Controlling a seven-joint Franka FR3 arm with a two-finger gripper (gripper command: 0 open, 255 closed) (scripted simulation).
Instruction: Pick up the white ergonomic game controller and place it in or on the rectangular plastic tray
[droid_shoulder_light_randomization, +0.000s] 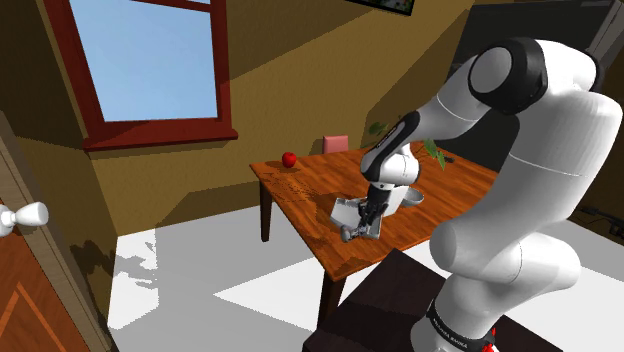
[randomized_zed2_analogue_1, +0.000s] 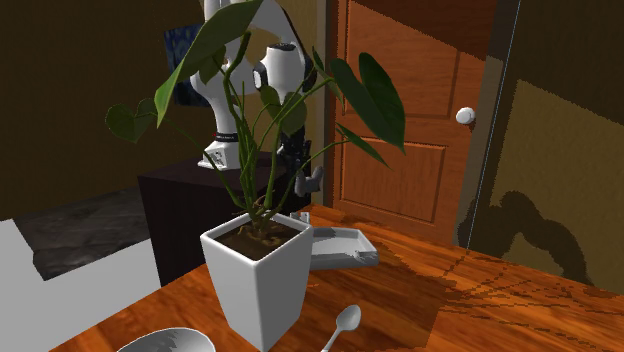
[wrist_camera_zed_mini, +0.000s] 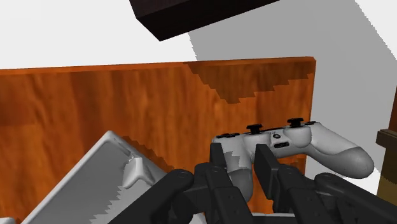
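I find no words, numbers or signs I can read. The dark band at the foot of the arm carries tiny pale lettering, too small for me to make out.

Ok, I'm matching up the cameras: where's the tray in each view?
Shoulder view: tray near the centre, on the table.
Second exterior view: tray around the centre, behind the white planter.
Wrist view: tray beside the tool, on the side away from the controller.
Shared landmark: the wooden table it rests on.
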